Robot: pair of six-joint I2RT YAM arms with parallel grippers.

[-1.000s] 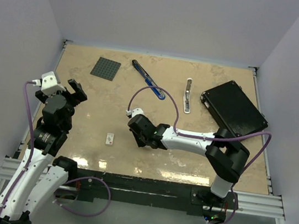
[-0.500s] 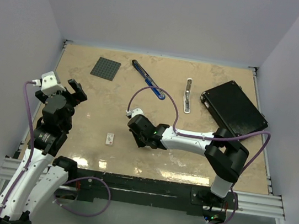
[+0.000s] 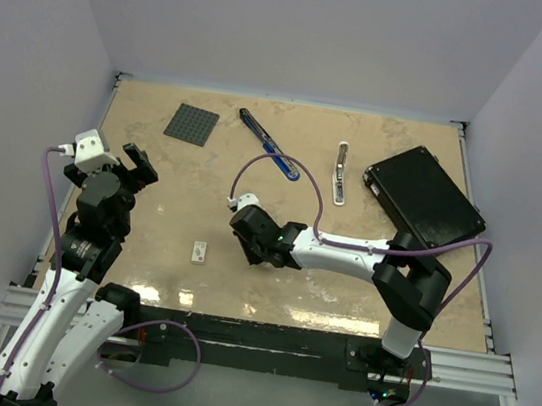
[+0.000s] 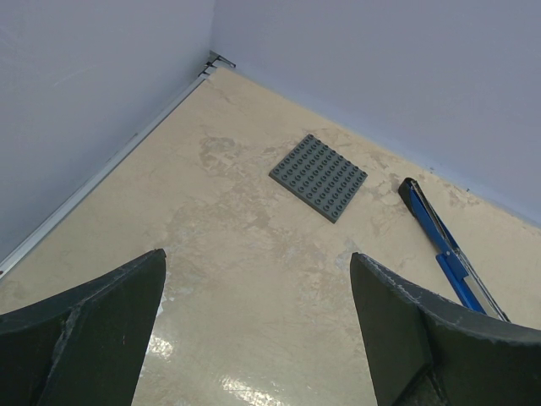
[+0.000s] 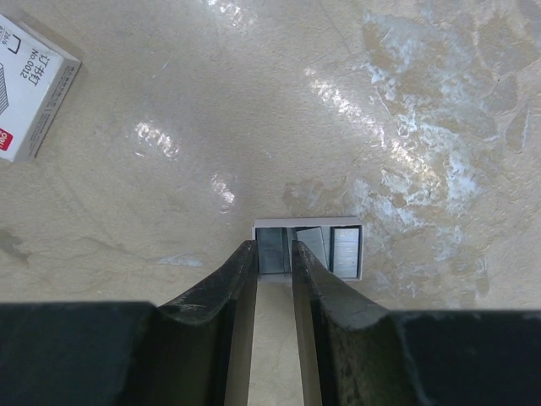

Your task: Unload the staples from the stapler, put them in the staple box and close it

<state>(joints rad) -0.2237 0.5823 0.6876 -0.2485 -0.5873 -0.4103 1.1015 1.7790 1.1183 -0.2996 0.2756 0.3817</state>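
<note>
Inside the small white tray point(image 5: 308, 222), grey staples point(image 5: 345, 251)

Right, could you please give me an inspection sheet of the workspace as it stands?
Surface: beige tabletop, glossy patches.
Job's things: stapler at the far side, untouched; staples in a white tray, centre.
Clutter: grey studded plate, silver-white bar tool, black box, small white box.
Grippers: left pincer open, off the table; right pincer nearly closed at the staples, grip unclear.
Cables: purple cable arching over the right arm.
Surroundings: pale walls.
</note>
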